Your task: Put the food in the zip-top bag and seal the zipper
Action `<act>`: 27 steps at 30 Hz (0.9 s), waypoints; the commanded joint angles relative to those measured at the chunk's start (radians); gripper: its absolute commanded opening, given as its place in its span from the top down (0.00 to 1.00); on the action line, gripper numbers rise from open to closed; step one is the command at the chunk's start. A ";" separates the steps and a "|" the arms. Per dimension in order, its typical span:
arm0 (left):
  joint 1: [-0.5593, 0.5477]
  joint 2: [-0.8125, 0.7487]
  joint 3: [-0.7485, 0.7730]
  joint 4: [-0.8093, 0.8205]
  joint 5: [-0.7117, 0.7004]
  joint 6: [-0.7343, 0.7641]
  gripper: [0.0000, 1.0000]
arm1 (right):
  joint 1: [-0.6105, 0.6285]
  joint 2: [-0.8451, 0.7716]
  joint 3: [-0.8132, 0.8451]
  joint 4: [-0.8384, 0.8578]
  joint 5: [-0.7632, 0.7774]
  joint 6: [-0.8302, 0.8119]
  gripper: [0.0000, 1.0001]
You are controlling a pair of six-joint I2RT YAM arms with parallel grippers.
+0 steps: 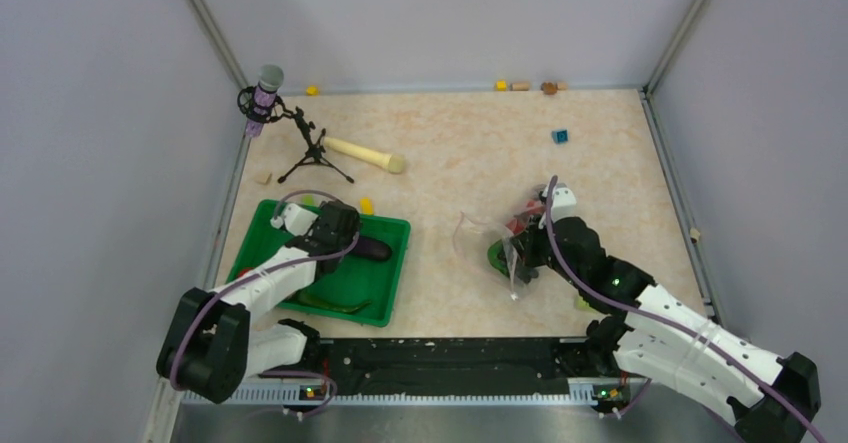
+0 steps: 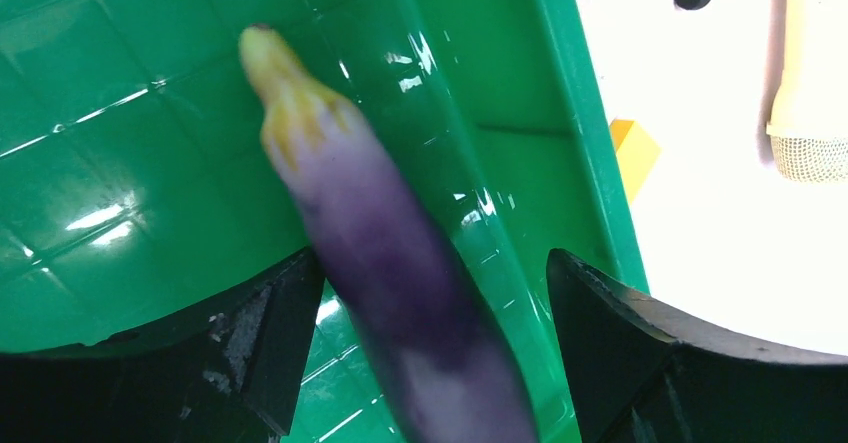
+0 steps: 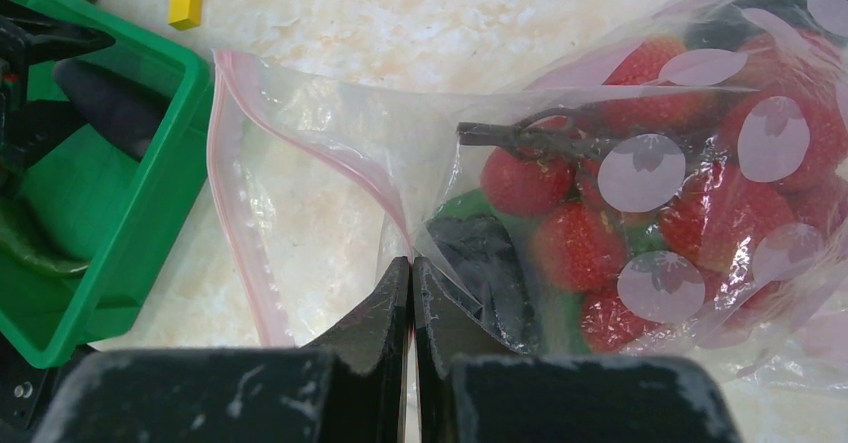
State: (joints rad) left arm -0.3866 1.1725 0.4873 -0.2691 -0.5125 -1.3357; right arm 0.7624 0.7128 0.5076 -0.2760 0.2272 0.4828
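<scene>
A dark purple eggplant with a yellow stem lies in the green tray. My left gripper is open, one finger on each side of it; the top view shows this gripper over the tray and the eggplant. My right gripper is shut on the mouth edge of the clear zip-top bag, right at its pink zipper. Red strawberries, dark berries and some green food lie inside the bag. From above, the bag sits mid-table by the right gripper.
A beige handheld microphone and a microphone on a tripod stand behind the tray. A yellow block lies by the tray's far rim and a blue block at the back right. A long green piece rests in the tray's near end.
</scene>
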 commanded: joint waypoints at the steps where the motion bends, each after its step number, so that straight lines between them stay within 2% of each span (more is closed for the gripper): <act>1: 0.012 0.041 0.017 -0.002 0.025 -0.010 0.15 | -0.006 -0.014 -0.003 0.029 0.019 0.000 1.00; 9: 0.013 0.021 0.005 -0.030 0.004 -0.024 0.29 | -0.007 -0.019 -0.004 0.028 0.020 0.000 1.00; 13: 0.014 0.005 -0.002 -0.051 -0.012 -0.038 0.31 | -0.007 -0.027 -0.004 0.024 0.021 0.000 1.00; 19: 0.014 0.004 -0.010 -0.050 -0.014 -0.037 0.43 | -0.006 -0.049 -0.006 0.022 0.026 0.000 1.00; 27: 0.013 -0.008 -0.016 -0.057 -0.008 -0.048 0.54 | -0.006 -0.061 -0.007 0.017 0.027 0.000 1.00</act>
State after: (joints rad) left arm -0.3790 1.1870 0.4877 -0.3000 -0.5125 -1.3678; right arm 0.7624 0.6678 0.5037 -0.2768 0.2344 0.4828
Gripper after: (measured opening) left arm 0.499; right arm 0.005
